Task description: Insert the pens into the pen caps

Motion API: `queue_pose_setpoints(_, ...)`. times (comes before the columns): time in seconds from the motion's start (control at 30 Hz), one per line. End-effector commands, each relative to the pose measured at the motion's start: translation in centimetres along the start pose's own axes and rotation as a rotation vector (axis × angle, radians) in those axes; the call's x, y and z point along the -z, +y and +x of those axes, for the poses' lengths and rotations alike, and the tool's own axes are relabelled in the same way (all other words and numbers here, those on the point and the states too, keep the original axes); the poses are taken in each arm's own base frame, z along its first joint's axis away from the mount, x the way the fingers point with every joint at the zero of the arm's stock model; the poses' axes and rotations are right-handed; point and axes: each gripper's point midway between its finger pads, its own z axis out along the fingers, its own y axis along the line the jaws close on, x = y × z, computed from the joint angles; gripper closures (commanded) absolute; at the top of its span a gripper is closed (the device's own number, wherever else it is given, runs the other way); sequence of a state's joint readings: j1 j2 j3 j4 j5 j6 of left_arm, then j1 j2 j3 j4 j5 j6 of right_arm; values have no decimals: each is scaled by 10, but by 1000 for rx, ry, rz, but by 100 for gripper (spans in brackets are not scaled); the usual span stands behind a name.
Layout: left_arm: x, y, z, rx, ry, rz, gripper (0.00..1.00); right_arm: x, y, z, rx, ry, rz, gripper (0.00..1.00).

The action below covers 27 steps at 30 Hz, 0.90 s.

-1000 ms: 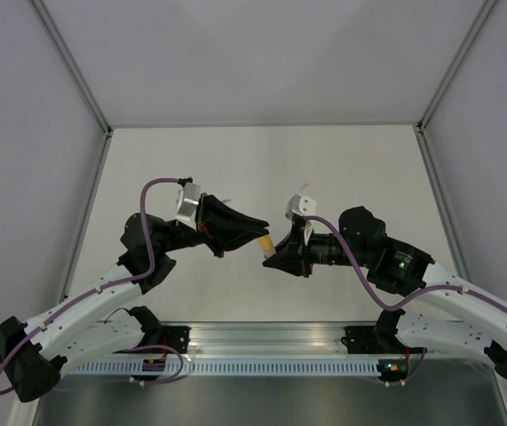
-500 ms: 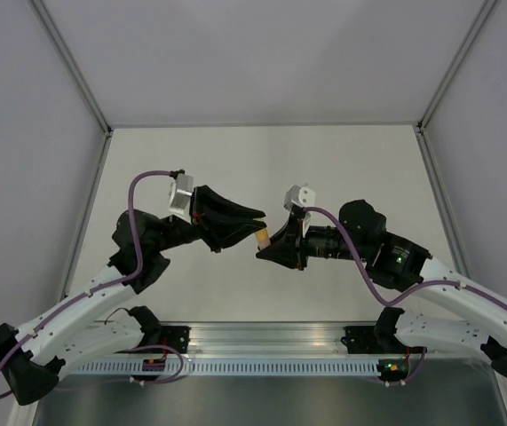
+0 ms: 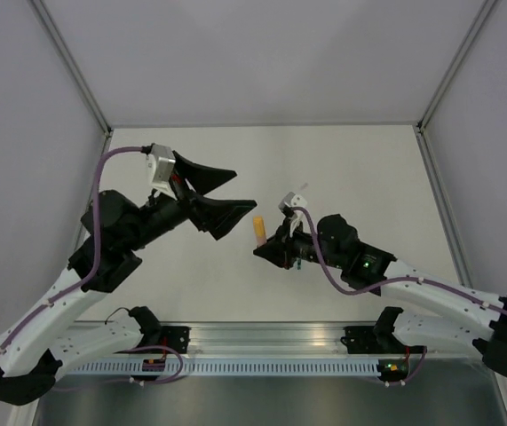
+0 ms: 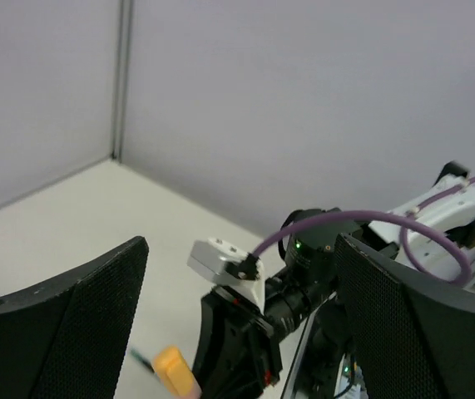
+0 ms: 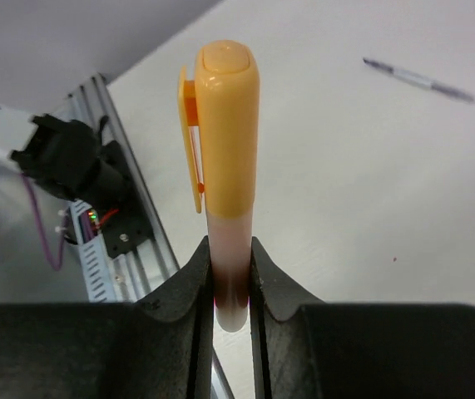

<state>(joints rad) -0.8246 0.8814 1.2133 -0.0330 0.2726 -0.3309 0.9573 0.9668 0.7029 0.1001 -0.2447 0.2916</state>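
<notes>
The pink-orange marker (image 5: 229,266) stands between the jaws of my right gripper (image 5: 230,249), which is shut on it. A yellow-orange pen cap (image 5: 225,125) sits on its far end. From above, the cap (image 3: 258,229) pokes up just left of the right gripper (image 3: 268,250). My left gripper (image 3: 245,188) hangs open a short way to the left of the cap, touching nothing. In the left wrist view its fingers (image 4: 62,332) frame the cap (image 4: 175,370). A thin silver-grey pen (image 5: 420,79) lies on the table. A dark green pen tip (image 4: 141,357) shows beside the cap.
A slotted aluminium rail (image 3: 271,342) with both arm bases runs along the near table edge; it also shows in the right wrist view (image 5: 129,241). Grey walls and metal posts (image 3: 80,75) close in the white table (image 3: 351,169) on three sides.
My left gripper has let go of the cap, opened wide and drawn back up and to the left. The right gripper has shifted slightly, still holding the marker with the cap on it.
</notes>
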Motion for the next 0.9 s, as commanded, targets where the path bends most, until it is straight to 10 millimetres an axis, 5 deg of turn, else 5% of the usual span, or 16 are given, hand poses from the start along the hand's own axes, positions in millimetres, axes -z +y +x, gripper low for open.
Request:
queue_pose_setpoints(0.0, 12, 52, 88, 34, 179, -200, 2, -23, -41, 28, -179, 36, 167, 100)
queue_pose_setpoints(0.07, 18, 69, 107, 62, 165, -279, 0, -36, -63, 54, -257, 92, 234, 100)
queue_pose_setpoints(0.1, 27, 81, 135, 78, 203, -321, 0, -39, -70, 59, -312, 94, 261, 100)
queue_pose_setpoints(0.3, 71, 131, 191, 110, 170, -577, 0, -51, -114, 108, -496, 147, 410, 100)
queue_pose_setpoints(0.43, 87, 139, 197, 66, 177, -625, 0, -45, -132, 139, -575, 168, 511, 97)
queue_pose_setpoints(0.6, 102, 142, 200, 61, 163, -653, 0, -38, -150, 154, -629, 145, 628, 91)
queue_pose_setpoints(0.87, 106, 139, 186, 13, 164, -649, 0, -22, -168, 199, -675, 249, 800, 77)
